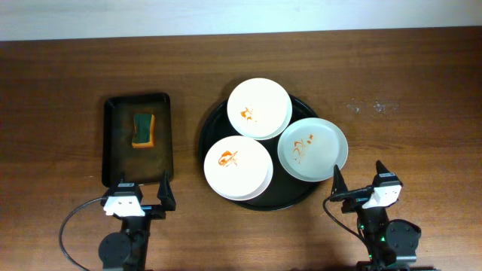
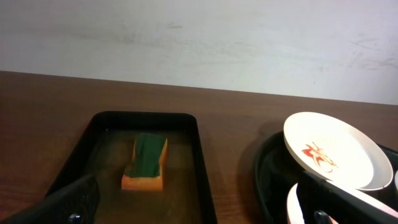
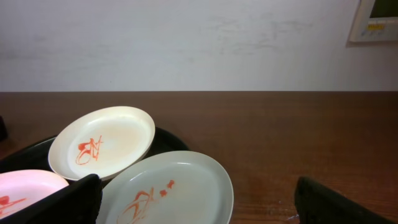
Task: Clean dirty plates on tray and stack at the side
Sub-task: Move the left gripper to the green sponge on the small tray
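Overhead, the sponge [image 1: 142, 129] lies at 12 o'clock from the wide-open, empty left claw [image 1: 141, 187], long axis 12-to-6, so that arm is nearer, while the smeared plates [image 1: 260, 108] sit on the round tray [image 1: 212, 124] at 10 o'clock from the equally wide right claw [image 1: 358, 175].

On my overhead view, the table [image 1: 60, 90] carries two trays side by side, set apart. The rectangular tray [image 1: 120, 162] lies to the left, and the sponge [image 1: 142, 129] lies in it, toward its far end. The round tray [image 1: 294, 193] lies to the right, near the table's middle. Three plates rest on it, close together:
- far plate [image 1: 260, 108], reaching over the far rim
- near-left plate [image 1: 238, 167], at the left rim
- right plate [image 1: 312, 149], reaching over the right rim

The left gripper [image 1: 143, 188] stands at the rectangular tray's near edge. The right gripper [image 1: 358, 177] stands just before the right plate.
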`<state>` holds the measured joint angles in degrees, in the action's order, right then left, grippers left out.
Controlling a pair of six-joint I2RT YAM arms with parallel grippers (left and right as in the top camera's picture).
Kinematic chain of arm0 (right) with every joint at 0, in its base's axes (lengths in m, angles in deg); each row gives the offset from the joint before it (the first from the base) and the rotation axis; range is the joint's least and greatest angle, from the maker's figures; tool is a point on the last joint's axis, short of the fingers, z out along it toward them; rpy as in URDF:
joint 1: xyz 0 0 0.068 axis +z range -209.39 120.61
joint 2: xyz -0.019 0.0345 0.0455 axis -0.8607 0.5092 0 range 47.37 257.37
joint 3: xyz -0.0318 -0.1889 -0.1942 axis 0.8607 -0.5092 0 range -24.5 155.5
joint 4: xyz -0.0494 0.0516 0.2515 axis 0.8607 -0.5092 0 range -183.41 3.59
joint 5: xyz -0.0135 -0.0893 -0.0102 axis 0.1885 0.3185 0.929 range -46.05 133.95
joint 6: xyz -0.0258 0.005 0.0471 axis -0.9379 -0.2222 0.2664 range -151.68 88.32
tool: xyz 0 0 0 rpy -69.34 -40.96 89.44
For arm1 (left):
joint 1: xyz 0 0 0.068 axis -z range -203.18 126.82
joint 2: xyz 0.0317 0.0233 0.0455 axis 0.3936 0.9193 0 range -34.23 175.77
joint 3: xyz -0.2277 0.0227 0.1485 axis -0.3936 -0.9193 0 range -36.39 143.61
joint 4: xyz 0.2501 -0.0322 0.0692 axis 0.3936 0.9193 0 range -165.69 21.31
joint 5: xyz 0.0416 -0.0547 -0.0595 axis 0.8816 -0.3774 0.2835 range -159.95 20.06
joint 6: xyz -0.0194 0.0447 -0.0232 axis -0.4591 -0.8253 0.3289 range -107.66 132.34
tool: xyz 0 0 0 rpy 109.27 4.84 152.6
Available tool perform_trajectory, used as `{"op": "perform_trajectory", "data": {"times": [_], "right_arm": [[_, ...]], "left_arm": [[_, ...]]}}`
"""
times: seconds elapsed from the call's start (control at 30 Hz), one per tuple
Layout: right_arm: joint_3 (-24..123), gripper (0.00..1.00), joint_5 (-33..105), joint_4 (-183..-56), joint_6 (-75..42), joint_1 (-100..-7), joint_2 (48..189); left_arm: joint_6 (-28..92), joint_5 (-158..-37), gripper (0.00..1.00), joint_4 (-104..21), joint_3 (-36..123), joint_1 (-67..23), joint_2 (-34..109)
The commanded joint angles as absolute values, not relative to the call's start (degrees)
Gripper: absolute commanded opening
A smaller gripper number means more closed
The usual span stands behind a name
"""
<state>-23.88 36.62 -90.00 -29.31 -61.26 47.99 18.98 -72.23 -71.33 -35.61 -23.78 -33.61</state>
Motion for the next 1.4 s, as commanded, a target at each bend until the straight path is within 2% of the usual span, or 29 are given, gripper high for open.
{"op": "perform_trajectory", "data": {"times": [0.0,1.37], "right_arm": [[-24.19,0.99,36.93,-90.29,-29.55,-60.89,47.57],[-24.19,0.99,35.14,-89.87,-27.06,-60.89,47.73]], "left_arm": [[18.26,-72.05,0.99,-71.09,-35.85,-23.76,-33.85],[18.28,-71.84,0.99,-71.70,-35.85,-23.76,-33.83]]}}
